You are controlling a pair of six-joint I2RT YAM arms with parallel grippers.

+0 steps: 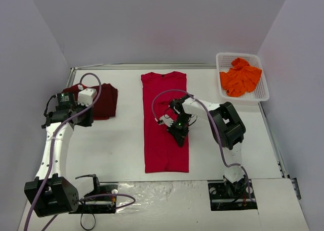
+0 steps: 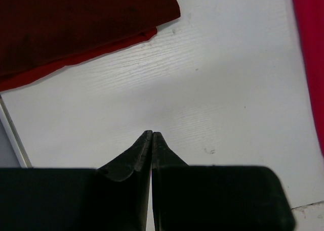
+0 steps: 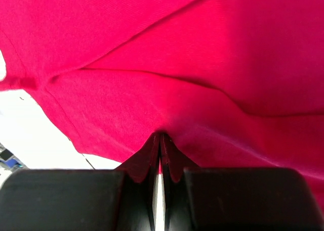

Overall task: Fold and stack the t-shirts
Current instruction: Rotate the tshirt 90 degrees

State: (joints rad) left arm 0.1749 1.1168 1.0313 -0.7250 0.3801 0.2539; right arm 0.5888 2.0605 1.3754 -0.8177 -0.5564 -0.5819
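The bright red t-shirt (image 1: 164,97) (image 3: 177,54) lies lengthwise mid-table, its sides folded in to a long strip. My right gripper (image 1: 179,137) (image 3: 160,135) is down on its right half, shut on a pinch of the red cloth, which puckers at the tips. A folded dark maroon t-shirt (image 1: 104,102) (image 2: 76,24) lies at the back left. Just in front of it my left gripper (image 1: 85,116) (image 2: 152,133) hangs over bare table, shut and holding nothing. The orange t-shirt (image 1: 240,78) sits crumpled in the basket.
The white lattice basket (image 1: 263,87) stands at the back right corner. A strip of the red shirt (image 2: 311,49) shows at the right edge of the left wrist view. Crinkled clear film (image 1: 162,195) covers the table's near edge between the arm bases.
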